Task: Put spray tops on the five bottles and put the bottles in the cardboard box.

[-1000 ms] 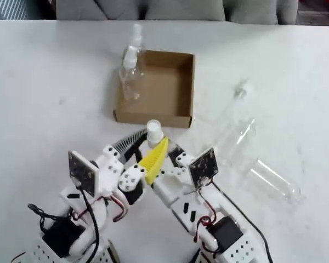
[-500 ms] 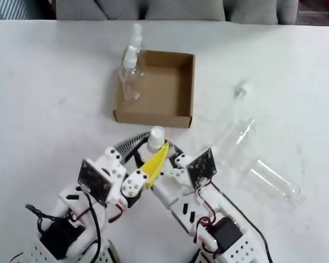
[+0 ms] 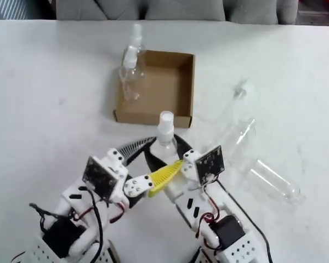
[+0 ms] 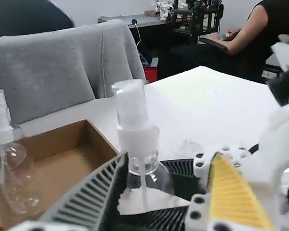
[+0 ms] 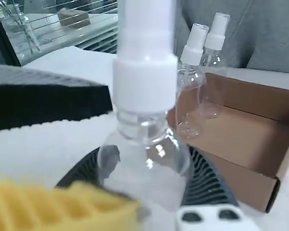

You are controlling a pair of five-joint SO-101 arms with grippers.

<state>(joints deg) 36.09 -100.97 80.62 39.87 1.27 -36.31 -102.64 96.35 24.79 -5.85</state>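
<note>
Bottle upright, clasped inside right pincer.

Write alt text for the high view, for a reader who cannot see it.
A capped spray bottle stands between the left gripper and right gripper, near a cardboard box holding two capped bottles. Uncapped bottles lie on the table.

Surroundings only
Showing a white table, meeting grey cushions along its far edge, and catching window blinds farther behind.
</note>
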